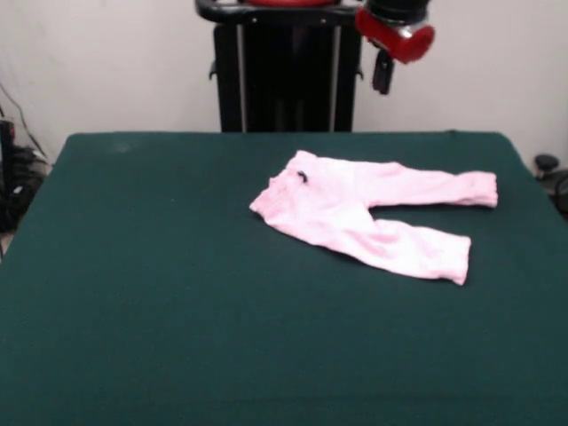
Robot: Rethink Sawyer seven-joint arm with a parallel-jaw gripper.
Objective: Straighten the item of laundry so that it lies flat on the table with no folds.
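Note:
The item of laundry (355, 213), pale pink baby trousers, lies spread on the green table (133, 284), right of centre and towards the far side. Its waistband with a tiny dark bow (303, 177) points left. The two legs fan out to the right, one cuff (484, 188) farther back and the other cuff (454, 257) nearer. The cloth looks mostly flat with light wrinkles. My gripper (382, 73) hangs drawn back at the top of the view, high above the table's far edge and apart from the trousers. It is closed and empty.
The black pedestal (284, 71) stands behind the table's far edge. Cables and dark gear (13, 182) sit off the left side. A small black object (547, 164) sits off the right corner. Green cloth surrounds the garment on all sides.

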